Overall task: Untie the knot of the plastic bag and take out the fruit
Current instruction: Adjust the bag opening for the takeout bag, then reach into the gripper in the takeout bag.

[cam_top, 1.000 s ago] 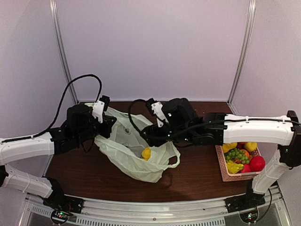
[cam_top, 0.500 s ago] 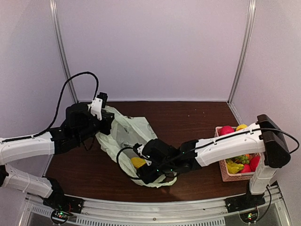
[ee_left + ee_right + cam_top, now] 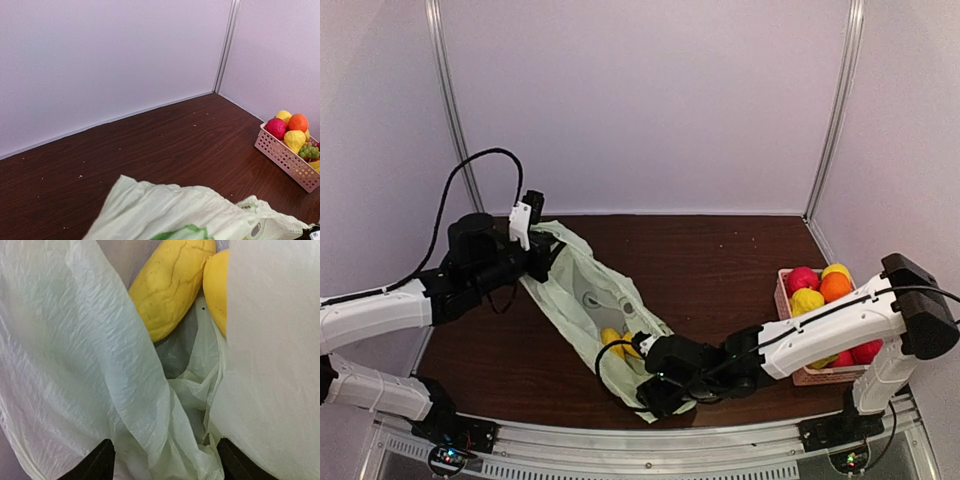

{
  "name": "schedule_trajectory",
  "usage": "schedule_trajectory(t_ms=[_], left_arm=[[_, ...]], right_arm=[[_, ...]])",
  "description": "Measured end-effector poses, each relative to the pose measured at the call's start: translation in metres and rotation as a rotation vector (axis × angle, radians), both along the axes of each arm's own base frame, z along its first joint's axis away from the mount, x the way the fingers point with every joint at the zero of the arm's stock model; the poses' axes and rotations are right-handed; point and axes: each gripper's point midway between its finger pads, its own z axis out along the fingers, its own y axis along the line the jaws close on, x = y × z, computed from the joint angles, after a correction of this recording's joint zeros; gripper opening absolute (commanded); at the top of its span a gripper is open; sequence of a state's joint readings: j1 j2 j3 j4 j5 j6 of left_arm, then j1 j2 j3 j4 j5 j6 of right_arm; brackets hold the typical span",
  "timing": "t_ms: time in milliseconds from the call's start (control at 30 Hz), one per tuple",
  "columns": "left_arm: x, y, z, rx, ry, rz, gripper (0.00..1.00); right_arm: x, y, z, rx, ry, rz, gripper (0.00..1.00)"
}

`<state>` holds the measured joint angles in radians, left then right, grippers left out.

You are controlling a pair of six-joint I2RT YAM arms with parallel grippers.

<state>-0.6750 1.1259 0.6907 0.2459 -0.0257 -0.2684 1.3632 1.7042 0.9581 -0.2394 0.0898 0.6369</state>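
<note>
From above, the left tool (image 3: 533,255) is clamping the plastic bag (image 3: 590,295) near the surface's (image 3: 720,250) left edge, seemingly to stretch it taut; its wrist view is showing mostly table and walls, with the bag along the bottom; in the right wrist view, the right tool (image 3: 167,465) is gaping wide at the bag's mouth, facing the yellow fruit (image 3: 172,287) inside.

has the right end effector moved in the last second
Yes, the right end effector came toward the near edge of the table, reaching the plastic bag.

Top camera looks down; all 3 views share the plastic bag (image 3: 582,285).
</note>
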Motion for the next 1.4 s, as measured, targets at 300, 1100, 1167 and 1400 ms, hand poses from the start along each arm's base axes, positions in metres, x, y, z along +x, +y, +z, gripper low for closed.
schedule_trajectory(t_ms=[300, 1100, 1167, 1400], left_arm=[[-0.044, -0.01, 0.017, -0.002, -0.059, -0.223, 0.0], [-0.042, -0.026, -0.005, 0.157, 0.079, -0.313, 0.0], [-0.041, -0.025, -0.005, 0.161, 0.072, -0.31, 0.0], [-0.041, -0.02, 0.004, 0.16, 0.046, -0.285, 0.0]], right_arm=[[0.019, 0.033, 0.089, 0.17, -0.112, -0.02, 0.62], [0.109, 0.056, 0.056, 0.044, -0.166, -0.128, 0.6], [0.119, 0.049, 0.054, 0.032, -0.164, -0.15, 0.62], [0.14, 0.029, 0.041, -0.019, -0.152, -0.192, 0.65]])
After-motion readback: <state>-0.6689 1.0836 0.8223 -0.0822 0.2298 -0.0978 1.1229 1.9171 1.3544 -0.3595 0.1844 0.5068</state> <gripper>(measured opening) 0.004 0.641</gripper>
